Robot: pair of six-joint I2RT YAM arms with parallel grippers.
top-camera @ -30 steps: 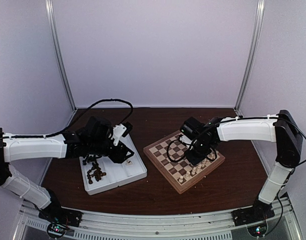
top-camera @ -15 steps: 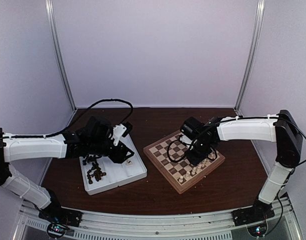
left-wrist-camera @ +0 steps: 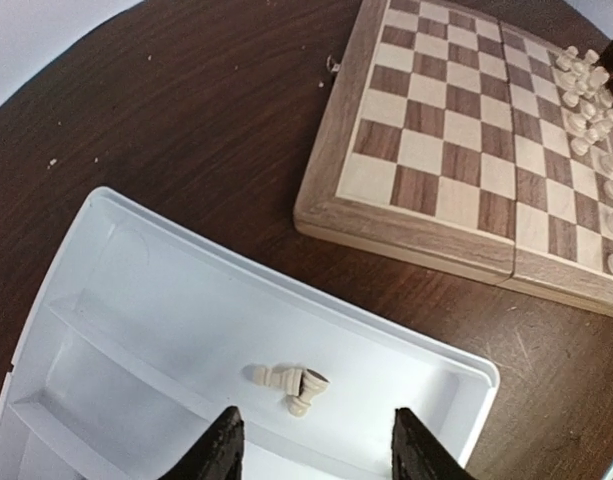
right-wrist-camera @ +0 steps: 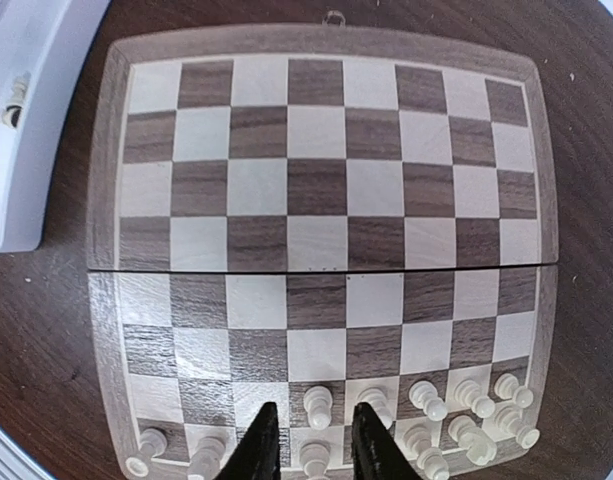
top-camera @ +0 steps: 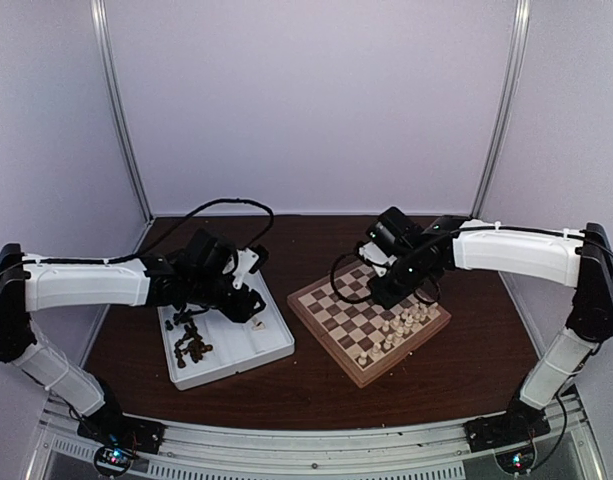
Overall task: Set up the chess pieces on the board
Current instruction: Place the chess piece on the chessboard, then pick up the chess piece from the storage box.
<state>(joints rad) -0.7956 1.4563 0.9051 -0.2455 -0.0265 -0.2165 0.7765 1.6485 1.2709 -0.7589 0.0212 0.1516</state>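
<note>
The dark brown wooden table (top-camera: 316, 240) carries two things directly: a white tray (top-camera: 258, 345) on the left and the checkered board (top-camera: 324, 340) on the right. They lie near each other without touching, a strip of bare wood between them, and both are turned at an angle to the table's edges. A few small light specks (left-wrist-camera: 52, 162) lie on the wood beyond the tray.
</note>
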